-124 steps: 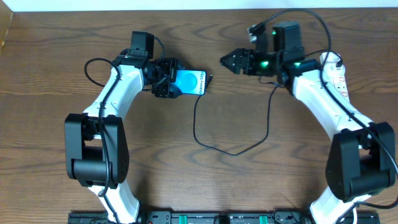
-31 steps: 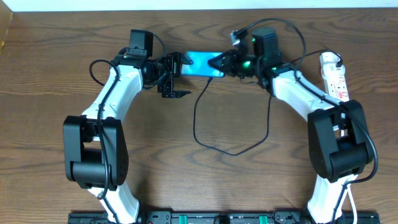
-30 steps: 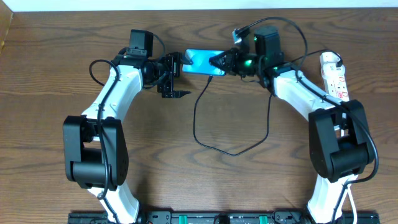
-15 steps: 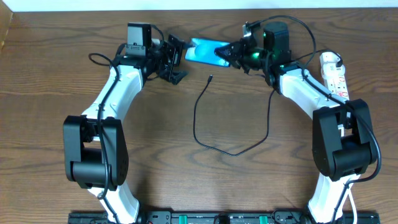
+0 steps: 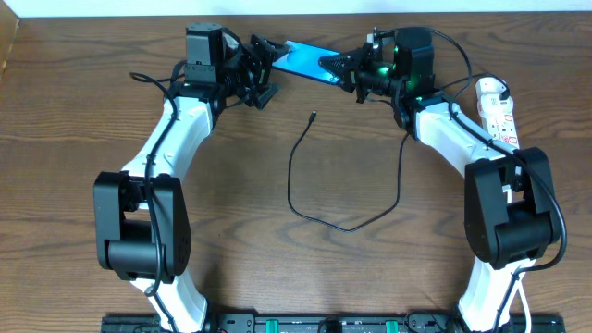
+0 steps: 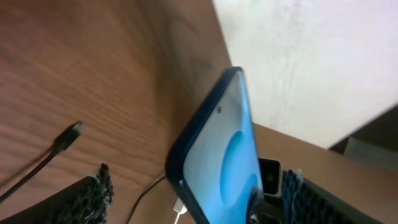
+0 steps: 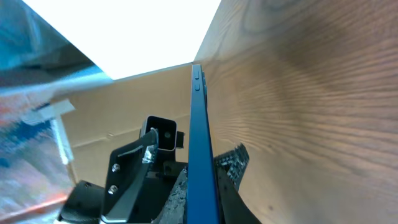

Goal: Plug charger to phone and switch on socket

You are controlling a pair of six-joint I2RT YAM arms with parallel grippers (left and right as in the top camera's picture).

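The charger (image 5: 347,228) lies in a loose loop at mid-frame on the table (image 5: 74,185), its connector tip free. The socket (image 5: 497,113) lies at upper right. At top centre, the right gripper (image 5: 329,63) pinches 1 end of the tilted phone (image 5: 301,58). The left gripper (image 5: 267,69) stands wide open at the other end.

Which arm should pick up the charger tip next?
Right. The left gripper is about to take the phone; the right gripper will then be free. The charger tip lies on the table.
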